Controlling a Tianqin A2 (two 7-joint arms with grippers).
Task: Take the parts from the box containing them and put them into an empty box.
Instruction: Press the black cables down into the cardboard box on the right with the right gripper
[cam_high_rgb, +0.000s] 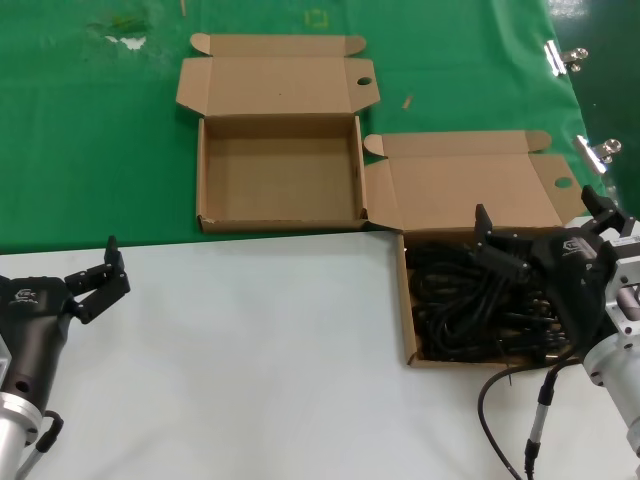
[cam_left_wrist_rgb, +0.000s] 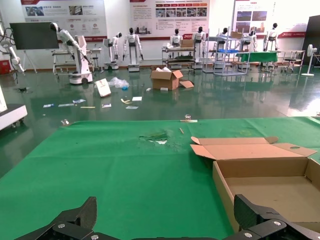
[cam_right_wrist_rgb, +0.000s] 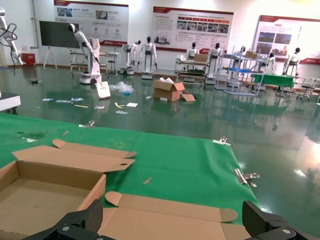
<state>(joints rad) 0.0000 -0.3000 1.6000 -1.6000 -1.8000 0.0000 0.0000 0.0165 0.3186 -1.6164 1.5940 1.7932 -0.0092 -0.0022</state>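
Nearest, at the tabletop's (cam_high_rgb: 250, 340) front corners, sit both arms. Behind lie the parts in the box containing them (cam_high_rgb: 409, 300), then the empty box. Right gripper (cam_high_rgb: 540, 225) hovers spread above them; the left one closes next. Left gripper (cam_high_rgb: 97, 280) waits, spread.

empty box (cam_high_rgb: 280, 170): plain brown cardboard
full box (cam_high_rgb: 470, 190): brown cardboard
cables (cam_high_rgb: 465, 300): black
cloth (cam_high_rgb: 90, 150): green
table (cam_high_rgb: 250, 350): white
grippers: black
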